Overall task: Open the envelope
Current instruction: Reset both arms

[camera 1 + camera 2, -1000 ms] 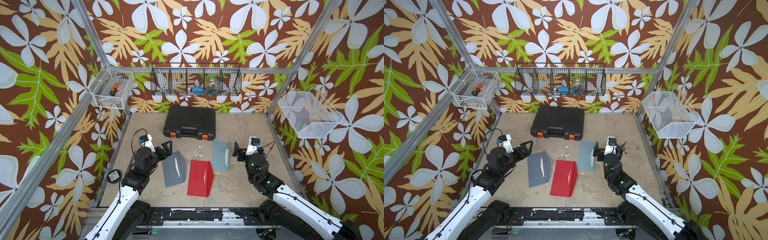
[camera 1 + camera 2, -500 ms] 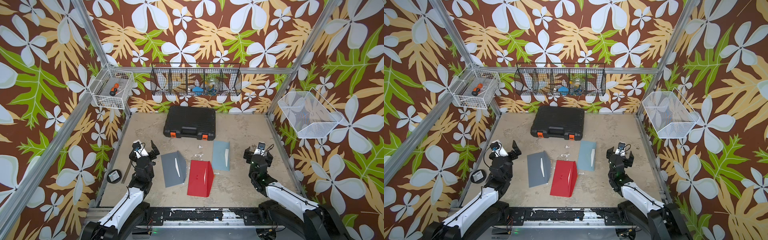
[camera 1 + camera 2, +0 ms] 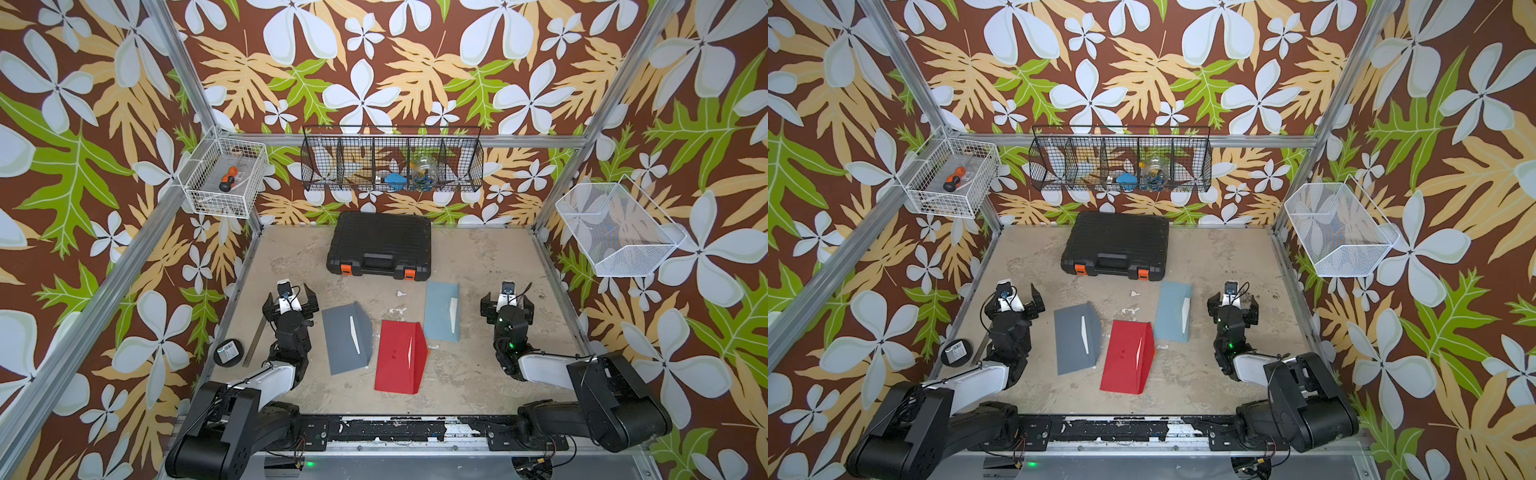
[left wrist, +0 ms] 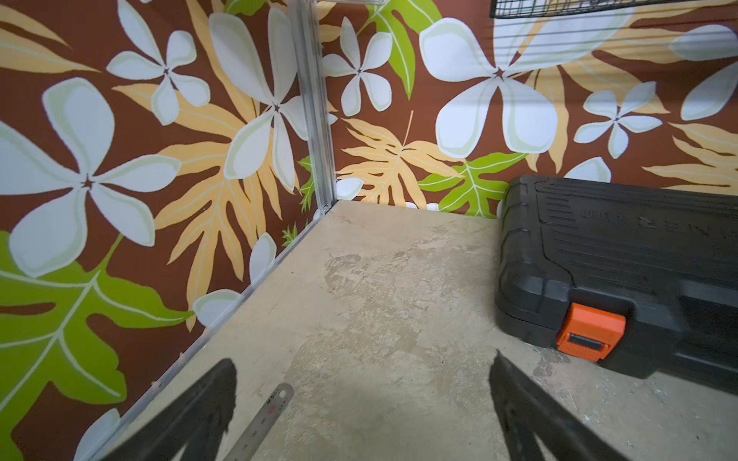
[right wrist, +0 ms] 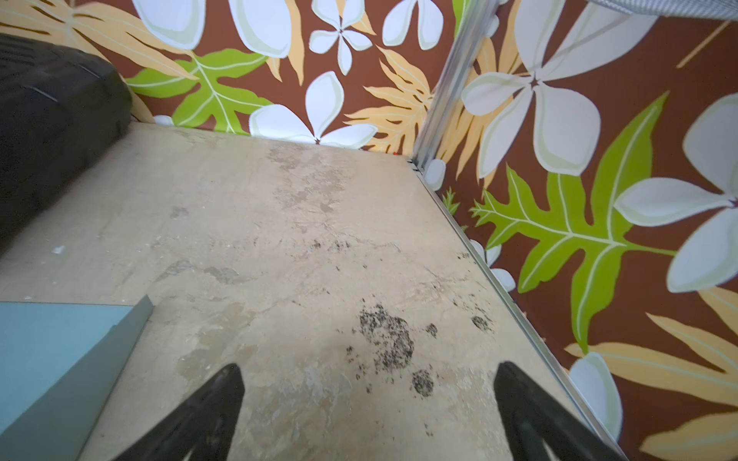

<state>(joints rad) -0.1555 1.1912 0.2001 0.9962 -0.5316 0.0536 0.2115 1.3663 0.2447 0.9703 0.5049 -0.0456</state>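
Three envelopes lie mid-table in both top views: a grey envelope [image 3: 347, 338], a red envelope [image 3: 399, 357] and a light blue envelope [image 3: 442, 311]. Each has its flap lifted along its right side, showing a white strip. My left gripper [image 3: 289, 296] stands open just left of the grey envelope, holding nothing; in the left wrist view it [image 4: 363, 363] hangs over bare table. My right gripper [image 3: 507, 300] is open and empty, right of the blue envelope. The right wrist view shows that gripper [image 5: 369, 368] over stained table, with the blue envelope [image 5: 60, 351] off to one side.
A black toolbox [image 3: 380, 245] with orange latches lies at the back. A steel ruler [image 3: 254, 343] and a black round disc [image 3: 227, 352] sit by the left wall. Wire baskets [image 3: 392, 166] hang on the walls above the table.
Both arms have drawn back from the envelopes toward the side walls and folded low. Their grippers now point at the back wall. The envelopes have not moved.
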